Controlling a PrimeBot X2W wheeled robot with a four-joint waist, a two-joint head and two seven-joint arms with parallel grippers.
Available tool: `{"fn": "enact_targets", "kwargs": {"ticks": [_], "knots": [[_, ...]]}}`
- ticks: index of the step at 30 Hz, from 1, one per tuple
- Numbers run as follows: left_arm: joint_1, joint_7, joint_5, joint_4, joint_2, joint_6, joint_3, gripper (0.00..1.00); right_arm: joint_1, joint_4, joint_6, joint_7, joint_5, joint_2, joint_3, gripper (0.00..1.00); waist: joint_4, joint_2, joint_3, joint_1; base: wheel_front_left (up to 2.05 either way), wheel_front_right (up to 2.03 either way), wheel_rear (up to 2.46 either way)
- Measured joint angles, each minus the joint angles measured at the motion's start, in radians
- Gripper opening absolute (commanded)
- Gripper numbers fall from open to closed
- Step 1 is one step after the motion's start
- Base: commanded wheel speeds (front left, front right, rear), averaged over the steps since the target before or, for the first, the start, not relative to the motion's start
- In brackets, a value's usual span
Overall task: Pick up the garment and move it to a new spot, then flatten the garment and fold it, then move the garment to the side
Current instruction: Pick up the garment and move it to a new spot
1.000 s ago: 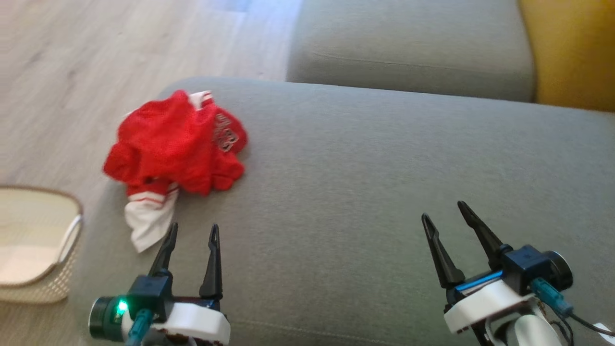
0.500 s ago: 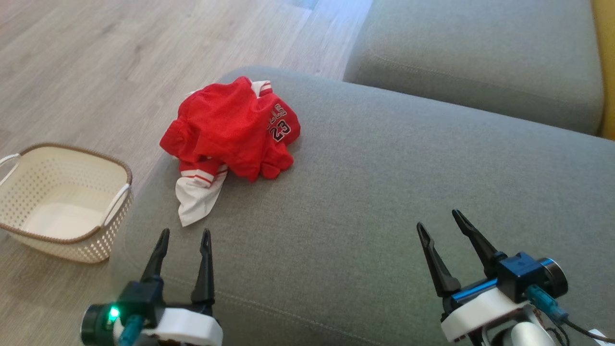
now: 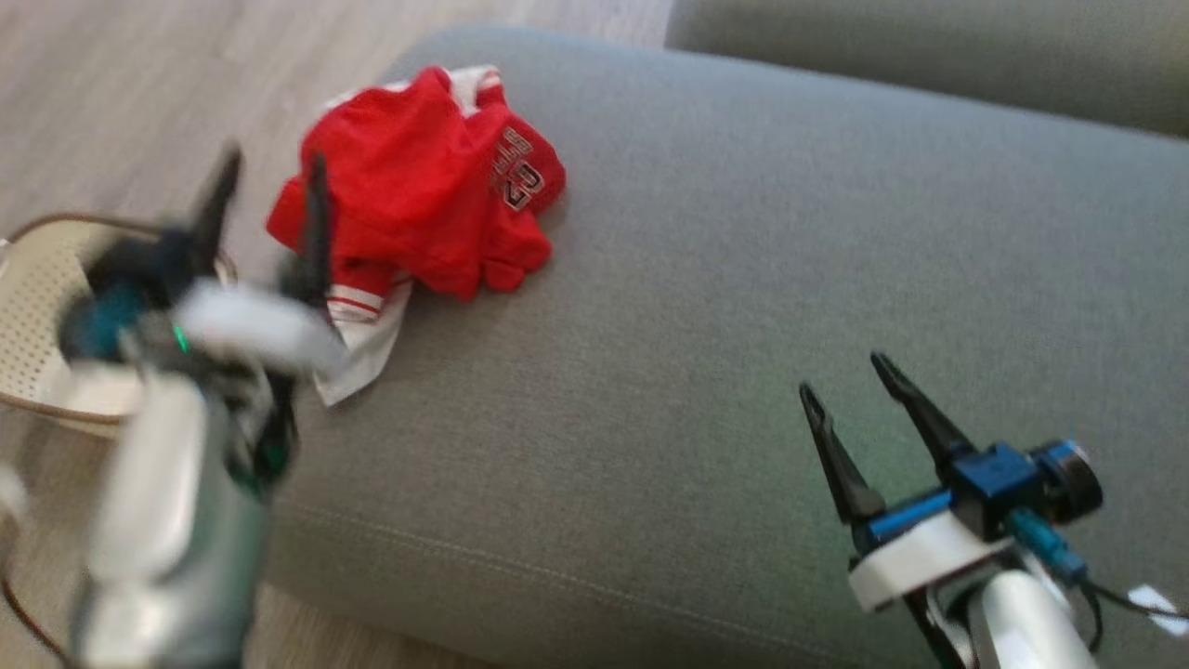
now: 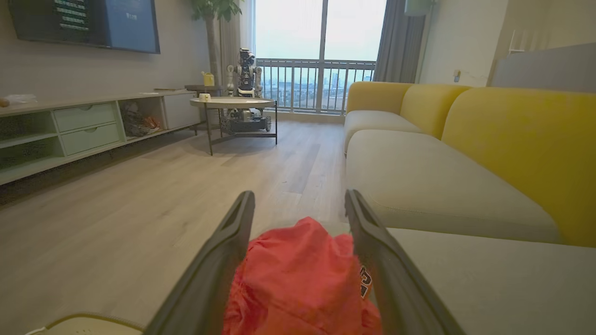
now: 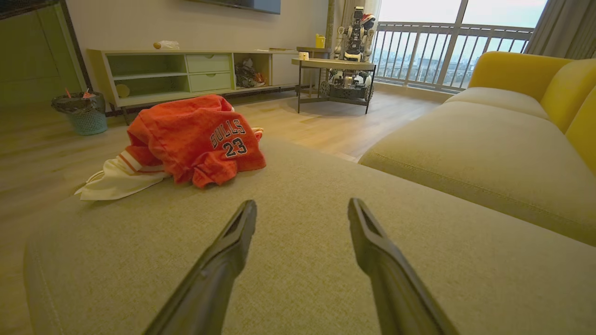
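We are looking at a red and white garment (image 3: 418, 204) lying crumpled in a heap in the upper left of the head view, near that corner of the grey sofa cushion (image 3: 725, 279), with a white striped hem trailing from the heap's lower left. We are holding our left gripper (image 3: 273, 165) at the heap's left edge, blurred in the picture, jaws spread wide. In the left wrist view the red cloth is showing between the two fingers, though we cannot tell whether they are touching it. Our right gripper (image 3: 843, 374) is hovering at the lower right, well apart from the garment, jaws also spread and holding nothing. A cream basket (image 3: 42, 297) is standing on the floor at the left edge. We are judging the garment to be light, soft and limp: it will probably be sagging and bunching once lifted, not slipping much, and nothing about it looks fragile. We are thinking the best hold is a pinch on a raised fold at the top of the heap, or on the white hem.
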Motion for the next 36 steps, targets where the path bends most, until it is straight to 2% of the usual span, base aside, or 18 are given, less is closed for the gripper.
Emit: {"fn": "enact_targets", "kwargs": {"ticks": [4, 10, 18, 25, 26, 27, 28, 36], "knots": [[-0.198, 0.124, -0.058, 0.172, 0.047, -0.049, -0.010, 1.00, -0.056, -0.006, 0.000, 0.000, -0.015, -0.001, 0.002, 1.00, -0.036, 0.0000, 0.052, 0.0000, 0.00, 0.00, 0.00], [-0.385, 0.279, -0.123, 0.383, 0.104, -0.062, -0.069, 1.00, -0.099, -0.013, 0.000, 0.000, -0.033, -0.004, -0.002, 1.00, -0.104, 0.0000, 0.133, 0.0001, 0.00, 0.00, 0.00], [-0.494, 0.364, -0.112, 0.595, 0.182, -0.062, -0.117, 1.00, -0.143, -0.024, 0.000, 0.000, -0.040, -0.007, -0.001, 1.00, -0.180, 0.0000, 0.224, -0.0001, 0.00, 0.00, 0.00], [-0.533, 0.383, -0.110, 0.717, 0.190, -0.068, -0.146, 1.00, -0.143, -0.032, 0.000, 0.000, -0.041, -0.009, -0.009, 1.00, -0.225, 0.0000, 0.288, 0.0000, 0.00, 0.00, 0.00], [-0.539, 0.373, -0.106, 0.730, 0.190, -0.068, -0.147, 0.47, -0.144, -0.033, 0.000, 0.000, -0.041, -0.009, -0.010, 1.00, -0.228, 0.0000, 0.293, 0.0000, 0.00, 0.00, 0.00], [-0.543, 0.362, -0.105, 0.739, 0.189, -0.068, -0.146, 0.10, -0.145, -0.034, 0.000, 0.000, -0.041, -0.009, -0.010, 1.00, -0.230, 0.0000, 0.297, 0.0000, 0.00, 0.00, 0.00], [-0.545, 0.348, -0.105, 0.749, 0.187, -0.068, -0.146, 0.00, -0.147, -0.034, 0.000, 0.000, -0.041, -0.009, -0.011, 1.00, -0.230, 0.0000, 0.299, 0.0000, 0.00, 0.00, 0.00], [-0.545, 0.123, -0.105, 0.777, 0.184, -0.046, -0.144, 0.00, -0.171, -0.033, 0.000, 0.000, -0.032, -0.009, -0.004, 1.00, -0.224, 0.0000, 0.275, -0.0003, 0.00, 0.00, 0.00]]}}
